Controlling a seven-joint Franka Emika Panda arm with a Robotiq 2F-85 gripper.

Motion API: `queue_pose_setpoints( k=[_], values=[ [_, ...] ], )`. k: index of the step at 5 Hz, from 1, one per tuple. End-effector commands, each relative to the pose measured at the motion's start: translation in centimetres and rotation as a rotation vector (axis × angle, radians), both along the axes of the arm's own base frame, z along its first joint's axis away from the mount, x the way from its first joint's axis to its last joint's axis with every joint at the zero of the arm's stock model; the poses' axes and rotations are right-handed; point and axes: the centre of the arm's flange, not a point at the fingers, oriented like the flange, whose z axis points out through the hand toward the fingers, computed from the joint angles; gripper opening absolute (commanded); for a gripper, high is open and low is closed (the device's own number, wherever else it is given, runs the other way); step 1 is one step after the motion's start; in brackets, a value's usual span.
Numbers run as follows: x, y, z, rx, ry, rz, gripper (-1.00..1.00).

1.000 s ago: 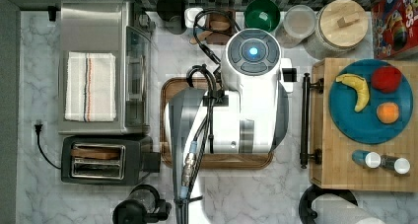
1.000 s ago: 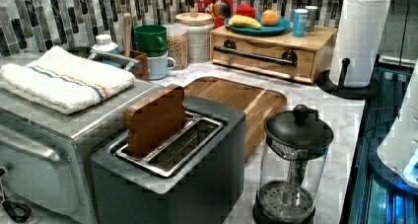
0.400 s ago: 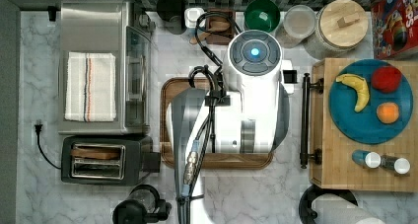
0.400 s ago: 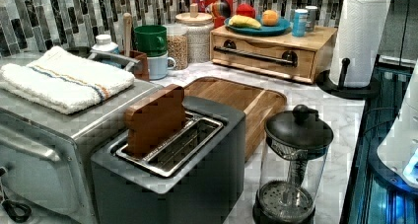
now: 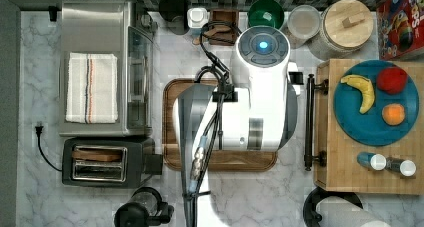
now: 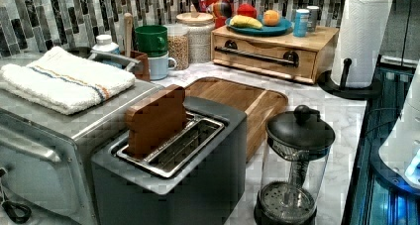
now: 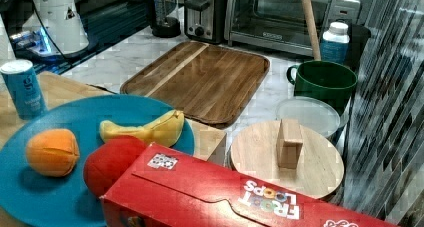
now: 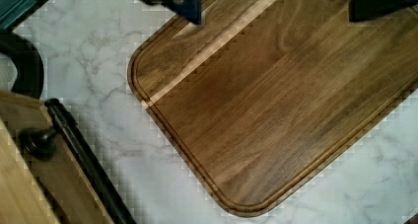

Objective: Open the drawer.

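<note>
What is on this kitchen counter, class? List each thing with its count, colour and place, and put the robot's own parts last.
Drawer: one, light wood with a black bar handle, shut, at the top view's right.
Plate: one, blue, on the drawer box, holding a banana, a red fruit and an orange.
Serving tray: one, dark brown, mid-counter under the arm.
Toaster: one, black, top view's lower left.
Toaster oven: one, silver, a folded towel on it.
Mug: one, green, by the back wall.
Paper towel roll: one, white, beside the drawer.
Arm: one, white, above the tray.
Gripper: dark fingers apart, over the tray.
</note>
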Motion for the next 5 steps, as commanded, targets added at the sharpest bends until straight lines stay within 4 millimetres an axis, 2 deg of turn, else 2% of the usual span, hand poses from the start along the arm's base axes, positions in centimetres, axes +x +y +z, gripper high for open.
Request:
queue_pose_setpoints(
  k=[1, 2, 5],
  values=[
    [-0.9, -4.7, -2.8, 0.038, -0.106, 0.322, 1.0],
    [-1.7, -6.5, -4.2, 0.046, -0.091, 0.409, 1.0],
    [-2.7, -11.5, -6.3, 0.043, -0.08, 0.596, 1.0]
  ],
)
